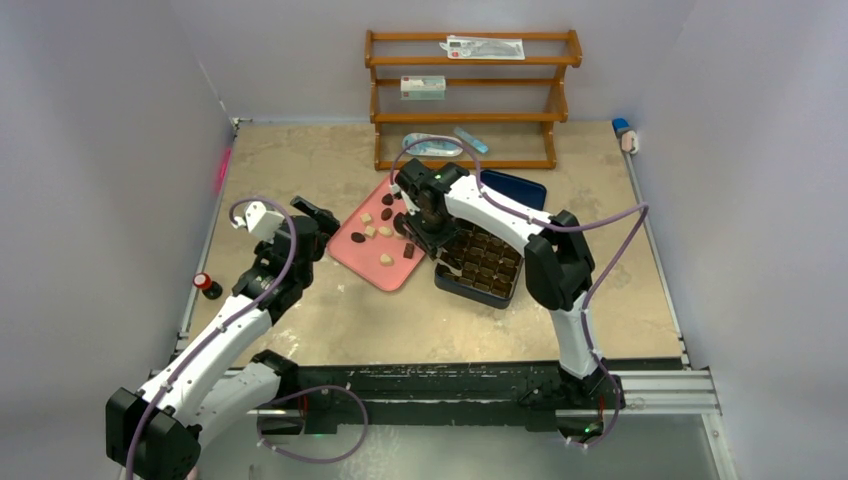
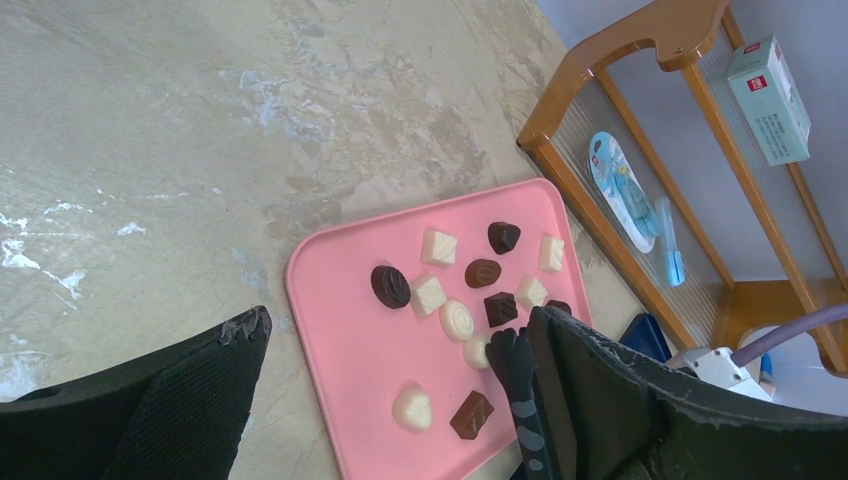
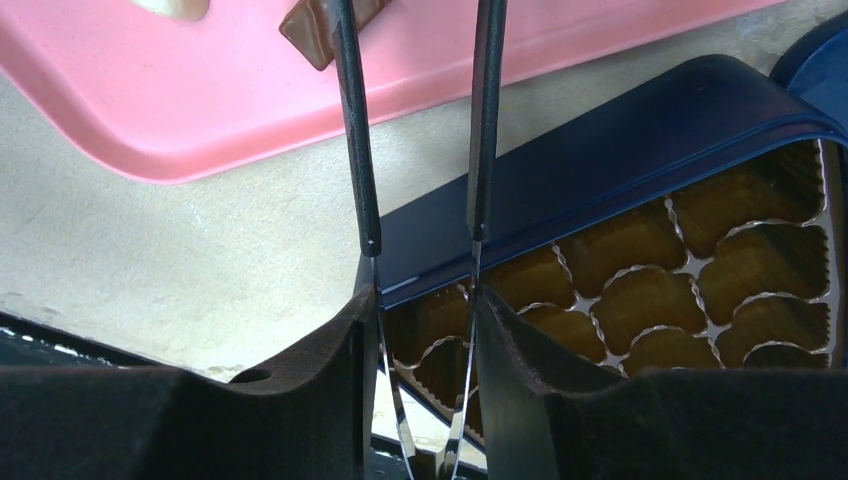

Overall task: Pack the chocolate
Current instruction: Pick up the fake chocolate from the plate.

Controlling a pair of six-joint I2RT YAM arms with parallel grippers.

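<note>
Several chocolate pieces (image 2: 457, 320), dark brown and cream-white, lie on the pink tray (image 2: 345, 350); in the top view the chocolate pieces (image 1: 385, 231) sit on the same tray (image 1: 362, 257). My left gripper (image 2: 400, 318) hangs open just left of the tray, holding nothing. My right gripper (image 3: 425, 300) is shut on metal tongs (image 3: 360, 180). The tongs reach over the tray past a brown piece (image 3: 310, 30), and their black tip (image 2: 512, 355) is against a white piece (image 2: 478, 350). The dark box (image 3: 600, 160) with gold cups lies under my right gripper (image 1: 430, 225).
A wooden shelf (image 1: 470, 100) with small packets stands at the back. The box's blue lid (image 1: 518, 186) lies behind the box (image 1: 482, 265). A small red-capped bottle (image 1: 207, 284) stands at the left edge near my left arm.
</note>
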